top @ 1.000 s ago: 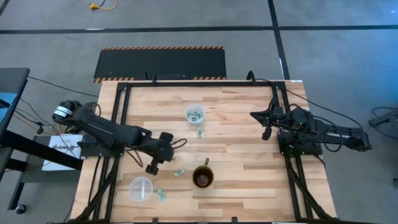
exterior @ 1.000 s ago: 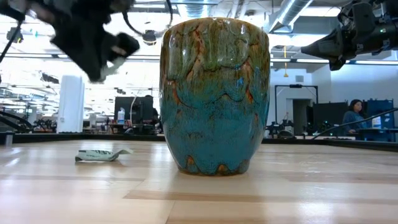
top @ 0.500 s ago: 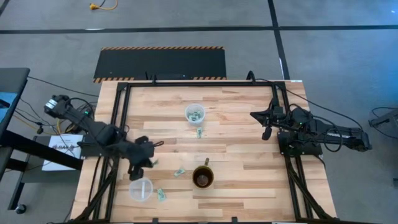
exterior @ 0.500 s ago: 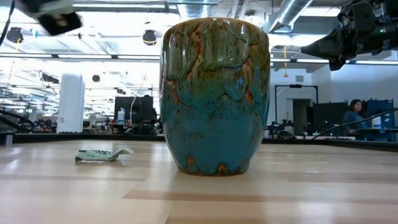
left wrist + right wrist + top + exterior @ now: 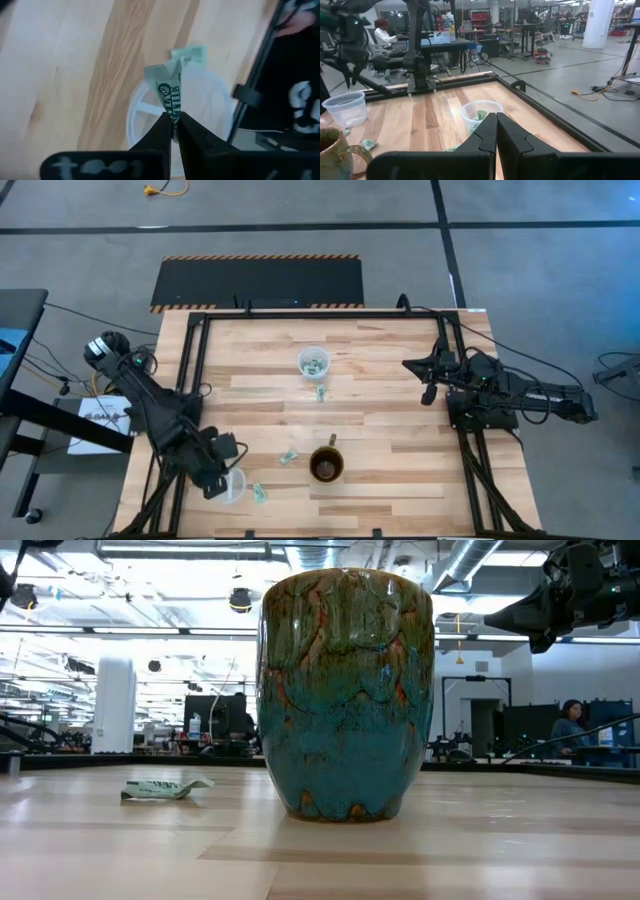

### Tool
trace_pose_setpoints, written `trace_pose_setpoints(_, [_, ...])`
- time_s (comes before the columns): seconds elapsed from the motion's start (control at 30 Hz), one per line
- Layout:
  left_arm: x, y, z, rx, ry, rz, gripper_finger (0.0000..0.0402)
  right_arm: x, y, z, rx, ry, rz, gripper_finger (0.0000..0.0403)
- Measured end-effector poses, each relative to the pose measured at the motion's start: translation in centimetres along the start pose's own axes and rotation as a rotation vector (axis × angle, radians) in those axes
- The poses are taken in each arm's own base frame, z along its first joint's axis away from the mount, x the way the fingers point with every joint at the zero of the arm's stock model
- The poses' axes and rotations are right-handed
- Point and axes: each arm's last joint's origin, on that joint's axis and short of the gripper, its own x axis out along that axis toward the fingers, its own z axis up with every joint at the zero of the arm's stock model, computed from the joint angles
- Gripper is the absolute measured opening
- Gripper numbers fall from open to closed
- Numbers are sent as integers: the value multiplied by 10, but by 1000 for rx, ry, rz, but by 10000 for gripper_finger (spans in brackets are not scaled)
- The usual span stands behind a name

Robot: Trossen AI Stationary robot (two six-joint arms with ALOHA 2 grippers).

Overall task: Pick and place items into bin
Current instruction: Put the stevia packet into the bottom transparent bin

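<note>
My left gripper (image 5: pixel 216 482) hangs over a clear plastic cup (image 5: pixel 232 485) near the table's near left corner, shut on a pale green-and-white wrapper (image 5: pixel 170 87). That cup (image 5: pixel 200 107) lies right below the wrapper in the left wrist view. Loose wrappers lie flat on the wood: one (image 5: pixel 259 493) beside this cup, one (image 5: pixel 289 457) left of the mug, one (image 5: pixel 320 393) near the far cup. A second clear cup (image 5: pixel 313 362) holds several wrappers. My right gripper (image 5: pixel 496 131) is shut and waits above the right side of the table. My left gripper pinches the wrapper by its lower end (image 5: pixel 173 116) between the two fingertips, coming from above. The wrapper stands out beyond the fingers, crumpled and lifted clear, over the cup's mouth.
A glazed brown-and-teal mug (image 5: pixel 326 465) stands near the near edge, right of the left gripper, and fills the middle of the low view (image 5: pixel 347 690). A black frame (image 5: pixel 190 360) runs around the tabletop. Bare wood lies between the mug and the right arm.
My left gripper has swung from the middle of the table, left of the mug, toward the near left corner and now hangs over the clear cup there. It has left the low view. The loose wrappers, the mug and the right arm have stayed put.
</note>
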Motion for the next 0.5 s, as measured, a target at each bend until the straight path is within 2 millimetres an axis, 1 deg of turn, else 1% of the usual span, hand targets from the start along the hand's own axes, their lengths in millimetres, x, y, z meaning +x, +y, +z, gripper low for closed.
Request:
trace_pose_setpoints(0.13, [18, -8, -8, -2, 54, 44, 0, 0, 0, 0, 0, 0, 0, 0])
trace_pose_setpoints(0.27, [31, -17, -12, 11, 94, 25, 0, 0, 0, 0, 0, 0, 0, 0])
trace_pose_setpoints(0.4, [37, -19, -13, 20, 99, 31, 4, 0, 0, 0, 0, 0, 0, 0])
trace_pose_setpoints(0.5, [38, -18, -13, 14, 103, 36, 21, 0, 0, 0, 0, 0, 0, 0])
